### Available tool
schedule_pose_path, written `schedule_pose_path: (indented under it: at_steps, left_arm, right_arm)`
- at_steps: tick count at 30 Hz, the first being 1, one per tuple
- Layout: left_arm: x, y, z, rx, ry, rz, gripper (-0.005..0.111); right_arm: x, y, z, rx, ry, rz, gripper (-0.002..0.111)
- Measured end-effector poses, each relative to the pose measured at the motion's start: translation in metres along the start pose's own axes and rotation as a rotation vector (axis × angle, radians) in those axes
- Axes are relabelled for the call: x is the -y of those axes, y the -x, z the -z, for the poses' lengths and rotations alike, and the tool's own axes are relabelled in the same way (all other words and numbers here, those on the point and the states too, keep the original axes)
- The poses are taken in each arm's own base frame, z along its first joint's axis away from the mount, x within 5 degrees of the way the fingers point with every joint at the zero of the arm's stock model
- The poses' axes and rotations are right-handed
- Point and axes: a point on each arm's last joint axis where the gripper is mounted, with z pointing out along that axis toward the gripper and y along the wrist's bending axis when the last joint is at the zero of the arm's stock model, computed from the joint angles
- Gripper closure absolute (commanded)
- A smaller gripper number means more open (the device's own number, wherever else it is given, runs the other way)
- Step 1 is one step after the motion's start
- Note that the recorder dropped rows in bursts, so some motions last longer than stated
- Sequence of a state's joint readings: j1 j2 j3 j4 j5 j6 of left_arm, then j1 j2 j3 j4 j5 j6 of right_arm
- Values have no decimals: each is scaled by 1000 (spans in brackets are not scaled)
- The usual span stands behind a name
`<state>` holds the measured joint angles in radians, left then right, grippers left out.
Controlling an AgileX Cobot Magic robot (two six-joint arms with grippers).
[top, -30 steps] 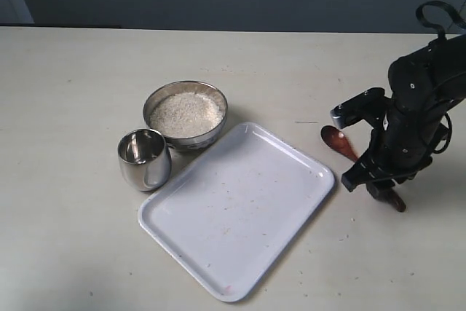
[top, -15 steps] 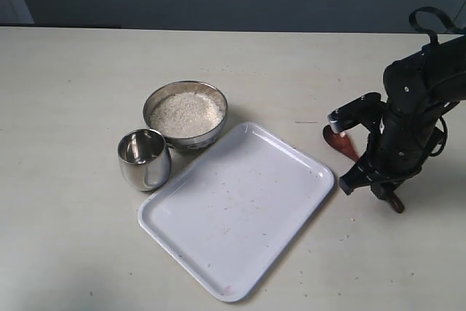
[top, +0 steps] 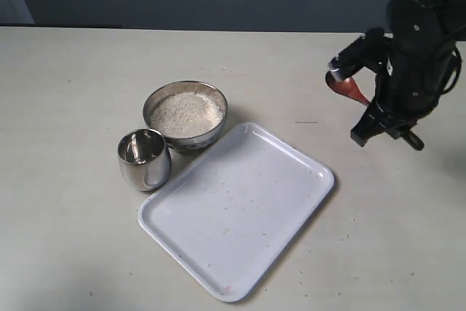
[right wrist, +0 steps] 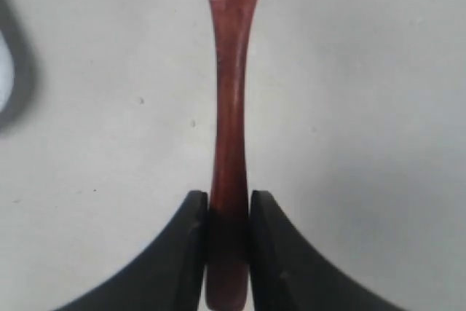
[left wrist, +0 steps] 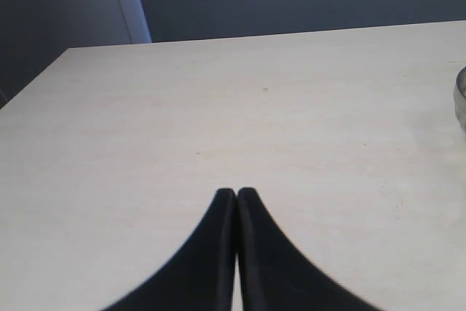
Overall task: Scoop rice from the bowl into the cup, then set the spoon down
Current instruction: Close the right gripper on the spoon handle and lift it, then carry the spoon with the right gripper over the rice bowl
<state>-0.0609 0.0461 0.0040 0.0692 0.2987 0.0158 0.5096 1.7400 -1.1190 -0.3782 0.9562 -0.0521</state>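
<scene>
The right gripper (right wrist: 228,200) hangs above the table (top: 73,71), clamped on the spoon (right wrist: 230,92) handle; left gripper (left wrist: 236,194) pressed together

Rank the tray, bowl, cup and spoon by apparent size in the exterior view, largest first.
1. white tray
2. steel bowl
3. steel cup
4. wooden spoon: smallest as seen, but partly hidden, so its place against the cup is unsure.

Elevated exterior overview of table (top: 73,71); wrist cameras close behind fingers (right wrist: 191,253)
</scene>
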Motion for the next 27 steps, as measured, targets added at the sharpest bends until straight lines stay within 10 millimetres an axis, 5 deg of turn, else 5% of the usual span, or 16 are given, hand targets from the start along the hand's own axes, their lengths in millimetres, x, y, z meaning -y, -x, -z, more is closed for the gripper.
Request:
schedule_pose_path:
  at_steps: [5, 10, 20, 27]
  left_arm:
    - [0, 0, 0, 0, 0, 0, 106]
    - [0, 0, 0, 0, 0, 0, 106]
    - [0, 0, 0, 0, 0, 0, 106]
    - [0, 0, 0, 0, 0, 0, 106]
  right_arm:
    - [-31, 36, 46, 49, -277, 361, 109]
    - [-61, 63, 59, 105, -392, 524, 109]
    - [-121, 99, 42, 97, -546, 769, 109]
    - [-134, 103, 36, 89, -590, 833, 109]
